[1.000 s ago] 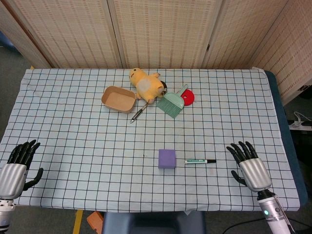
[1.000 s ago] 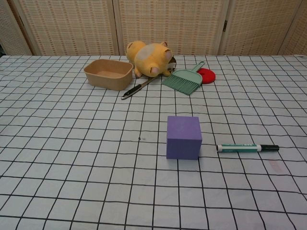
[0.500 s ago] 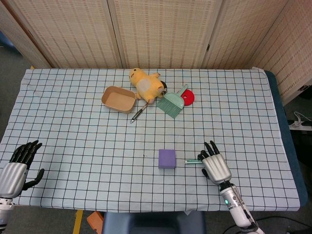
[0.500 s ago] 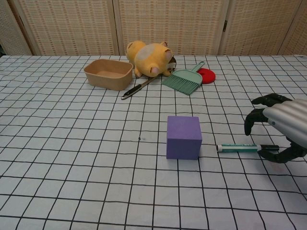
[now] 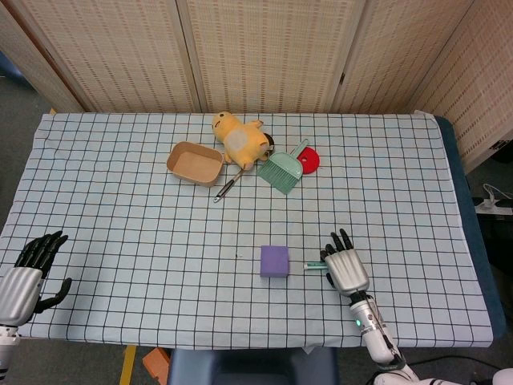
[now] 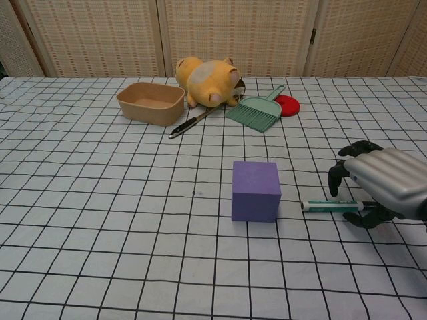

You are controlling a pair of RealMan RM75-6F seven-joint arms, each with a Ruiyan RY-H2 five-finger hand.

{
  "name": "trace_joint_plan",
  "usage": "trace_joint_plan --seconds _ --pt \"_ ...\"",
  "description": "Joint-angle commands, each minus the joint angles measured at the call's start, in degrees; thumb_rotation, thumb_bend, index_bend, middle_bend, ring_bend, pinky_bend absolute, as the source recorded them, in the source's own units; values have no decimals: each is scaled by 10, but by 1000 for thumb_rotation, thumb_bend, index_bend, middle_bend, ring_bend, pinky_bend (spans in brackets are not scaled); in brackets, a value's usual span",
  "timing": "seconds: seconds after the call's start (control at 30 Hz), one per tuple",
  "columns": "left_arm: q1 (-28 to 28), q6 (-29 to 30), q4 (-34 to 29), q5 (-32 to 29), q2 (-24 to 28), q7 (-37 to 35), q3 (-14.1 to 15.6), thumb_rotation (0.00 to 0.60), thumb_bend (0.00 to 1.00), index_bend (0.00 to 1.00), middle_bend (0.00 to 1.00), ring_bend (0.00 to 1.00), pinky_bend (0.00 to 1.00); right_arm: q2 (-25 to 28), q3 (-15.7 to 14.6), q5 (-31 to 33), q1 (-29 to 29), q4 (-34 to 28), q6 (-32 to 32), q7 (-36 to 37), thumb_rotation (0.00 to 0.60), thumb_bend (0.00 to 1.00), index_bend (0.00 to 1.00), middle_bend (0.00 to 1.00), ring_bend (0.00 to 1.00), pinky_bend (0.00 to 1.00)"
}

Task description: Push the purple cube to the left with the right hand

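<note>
The purple cube [image 5: 275,261] [image 6: 255,190] stands on the checked cloth near the table's front middle. Just right of it lies a green and white marker [image 5: 314,265] [image 6: 329,205], pointing at the cube. My right hand [image 5: 345,265] [image 6: 378,183] hovers over the marker's right end, palm down, fingers apart and slightly curved, holding nothing. A gap about the marker's visible length separates it from the cube. My left hand [image 5: 29,271] rests open at the front left corner, seen only in the head view.
At the back middle stand a tan tray [image 5: 195,162], a yellow plush toy [image 5: 239,138], a green hand brush [image 5: 282,170], a red disc [image 5: 311,160] and a dark-handled utensil [image 5: 227,187]. Bare checked cloth [image 5: 144,241] stretches left of the cube.
My right hand has moved left from the front right area to over the marker's right end, closing on the cube. The cube, marker and left hand have stayed put.
</note>
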Motion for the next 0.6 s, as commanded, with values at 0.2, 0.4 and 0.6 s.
trace_joint_plan --seconds 0.2,0.4,0.6 --pt "0 1 2 0 2 -8 0 600 429 0 0 0 66 -17 1 16 13 13 -4 -5 600 212 478 357 79 51" --pt "-1 1 4 0 4 -16 0 600 431 0 0 0 66 -26 -3 23 17 20 -1 -10 600 212 525 375 100 62" --pt "-1 2 4 1 5 -18 1 600 429 0 0 0 66 -30 -8 24 18 23 8 -13 600 226 610 431 153 101"
